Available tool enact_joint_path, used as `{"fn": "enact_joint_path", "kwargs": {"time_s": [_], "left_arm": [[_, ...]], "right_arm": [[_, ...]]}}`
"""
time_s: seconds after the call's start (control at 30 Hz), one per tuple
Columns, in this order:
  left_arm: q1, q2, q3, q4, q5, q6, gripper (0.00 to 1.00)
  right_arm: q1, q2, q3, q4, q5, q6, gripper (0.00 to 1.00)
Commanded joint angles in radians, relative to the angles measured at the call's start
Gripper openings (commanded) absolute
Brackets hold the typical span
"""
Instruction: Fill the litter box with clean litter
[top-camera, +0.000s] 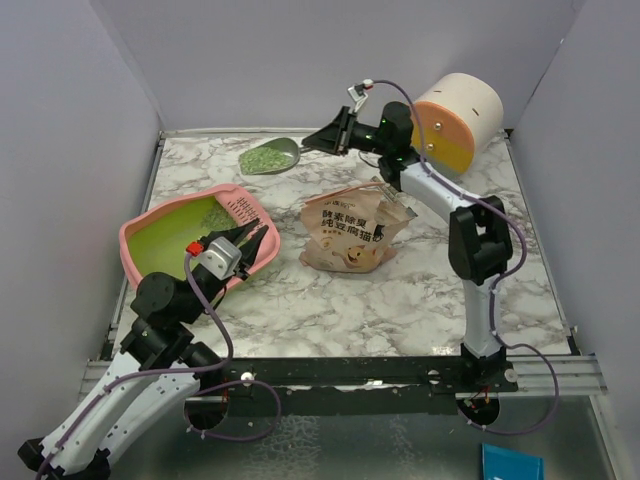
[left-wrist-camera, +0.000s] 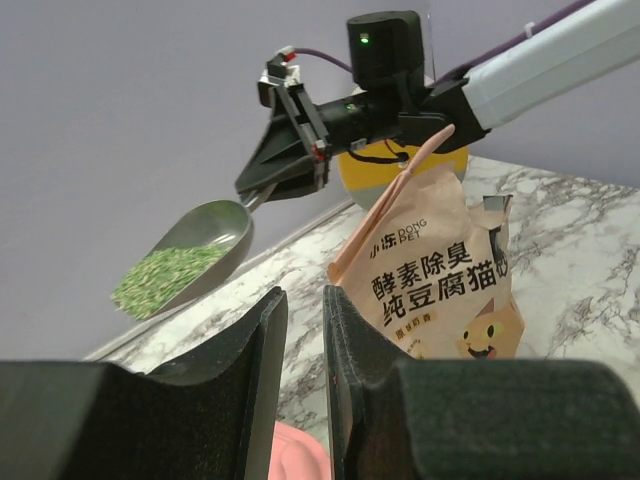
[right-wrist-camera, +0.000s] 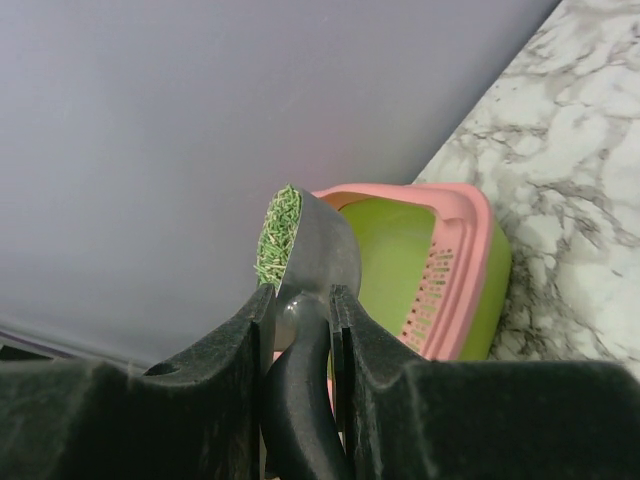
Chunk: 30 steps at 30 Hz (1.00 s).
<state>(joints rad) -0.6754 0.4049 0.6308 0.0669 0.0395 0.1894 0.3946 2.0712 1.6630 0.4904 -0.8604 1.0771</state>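
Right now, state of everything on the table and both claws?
litter box: few granules inside, mostly bare
scoop: held above the table, loaded with clean litter
pouch: open at top, standing
drawer unit: closed, untouched
left claw: seemingly closed on litter box rim
right claw: closed on scoop handle

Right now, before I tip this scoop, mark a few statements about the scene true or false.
1. The right end effector grips the scoop. True.
2. The scoop is empty. False: it carries green litter.
3. The pouch lies inside the litter box. False: it sits on the table, to the box's right.
4. The round drawer unit stands in the far right corner. True.
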Motion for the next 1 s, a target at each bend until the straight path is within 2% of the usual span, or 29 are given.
{"fn": "enact_joint_path", "kwargs": {"time_s": [0.0, 0.13, 0.33, 0.63, 0.97], "left_arm": [[0.004, -0.021, -0.025, -0.027, -0.033, 0.004, 0.24], [0.004, -0.058, -0.051, -0.030, -0.056, 0.022, 0.24], [0.004, -0.109, -0.093, -0.039, -0.074, 0.018, 0.24], [0.004, -0.202, -0.160, -0.026, -0.132, 0.006, 0.23], [0.004, -0.296, -0.191, -0.093, -0.176, -0.035, 0.22]], "right_arm": [[0.099, 0.114, 0.224, -0.092, 0.015, -0.030, 0.01], [0.160, 0.213, 0.408, -0.198, 0.004, -0.082, 0.01], [0.253, 0.315, 0.639, -0.446, 0.046, -0.271, 0.01], [0.377, 0.311, 0.735, -0.669, 0.184, -0.570, 0.01], [0.474, 0.286, 0.784, -0.744, 0.334, -0.765, 0.01]]}}
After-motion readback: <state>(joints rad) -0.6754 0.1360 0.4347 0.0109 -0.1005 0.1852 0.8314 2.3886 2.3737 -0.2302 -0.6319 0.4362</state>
